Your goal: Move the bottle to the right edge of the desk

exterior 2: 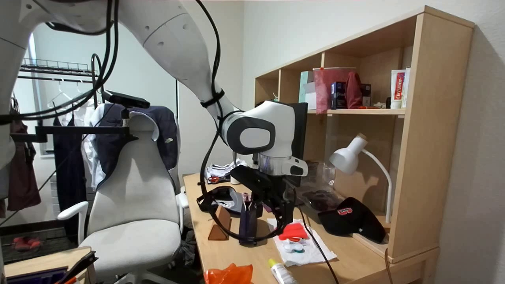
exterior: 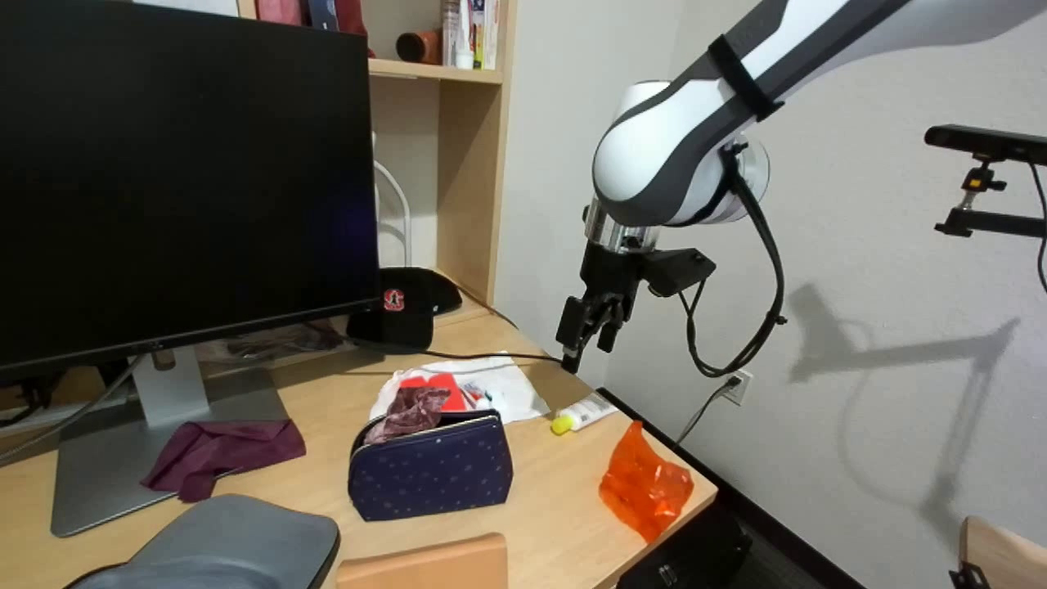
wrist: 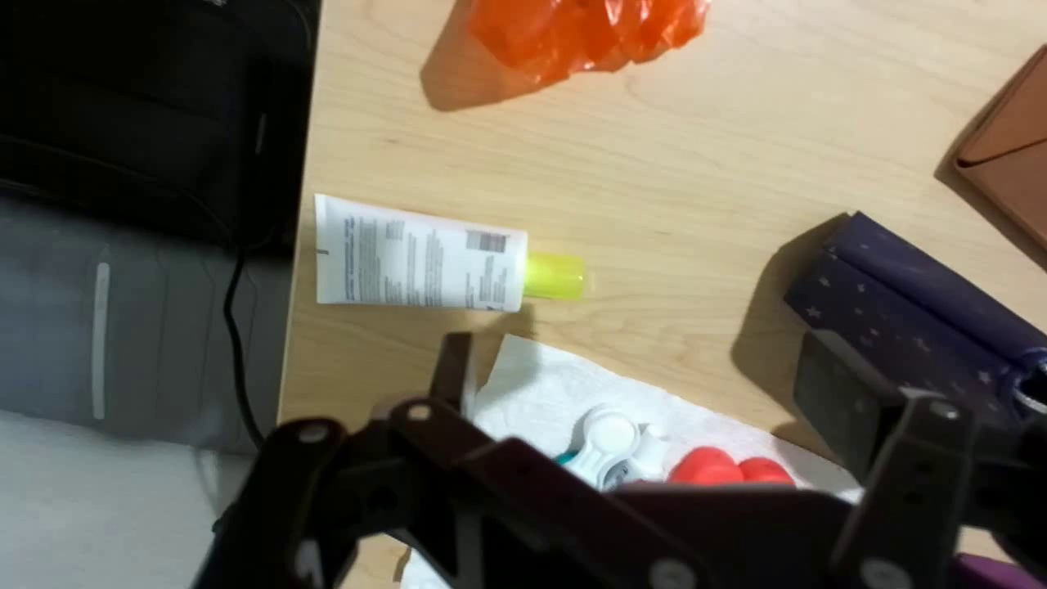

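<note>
The bottle (wrist: 421, 260) is a slim white tube with a yellow cap. It lies flat on the light wooden desk (wrist: 695, 155), its flat tail close to the straight desk edge and its cap pointing inward. It also shows in both exterior views (exterior: 590, 411) (exterior 2: 281, 273). My gripper (wrist: 644, 372) is open and empty. In an exterior view the gripper (exterior: 589, 350) hangs above the desk, higher than the bottle and apart from it. In the wrist view the bottle lies beyond the left finger, outside the gap between the fingers.
A shiny orange packet (wrist: 589, 33) and a navy pouch (wrist: 916, 303) stand near the bottle. A white paper sheet (wrist: 532, 384) bears a lens case (wrist: 609, 442) and red items (wrist: 707, 466). A monitor (exterior: 188, 180), black cap (exterior: 401, 315) and brown case (wrist: 1010, 155) are around.
</note>
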Controlling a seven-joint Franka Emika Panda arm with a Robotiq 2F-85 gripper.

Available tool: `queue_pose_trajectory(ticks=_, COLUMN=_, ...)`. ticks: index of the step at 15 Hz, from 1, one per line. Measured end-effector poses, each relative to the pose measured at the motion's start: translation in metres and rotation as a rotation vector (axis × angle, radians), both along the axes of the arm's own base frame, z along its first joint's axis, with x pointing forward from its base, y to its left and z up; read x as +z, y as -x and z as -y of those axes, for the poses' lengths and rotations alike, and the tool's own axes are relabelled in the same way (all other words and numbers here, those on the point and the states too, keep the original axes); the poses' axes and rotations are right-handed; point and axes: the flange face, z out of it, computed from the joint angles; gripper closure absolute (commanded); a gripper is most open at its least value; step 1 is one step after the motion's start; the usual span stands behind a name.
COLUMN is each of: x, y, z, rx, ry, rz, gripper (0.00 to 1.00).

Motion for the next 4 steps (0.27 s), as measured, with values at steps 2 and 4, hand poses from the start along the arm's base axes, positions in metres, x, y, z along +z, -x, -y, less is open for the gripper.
queue_pose_trajectory(ticks=2, x=0.0016, y=-0.0024, z=-0.0028, rx=-0.011, ry=0.036, rz=-0.038, gripper=0.0)
queue_pose_trajectory(ticks=4, x=0.0058, y=-0.0077, z=-0.009, rx=-0.001, ry=0.034, rz=-0.052, gripper=0.0)
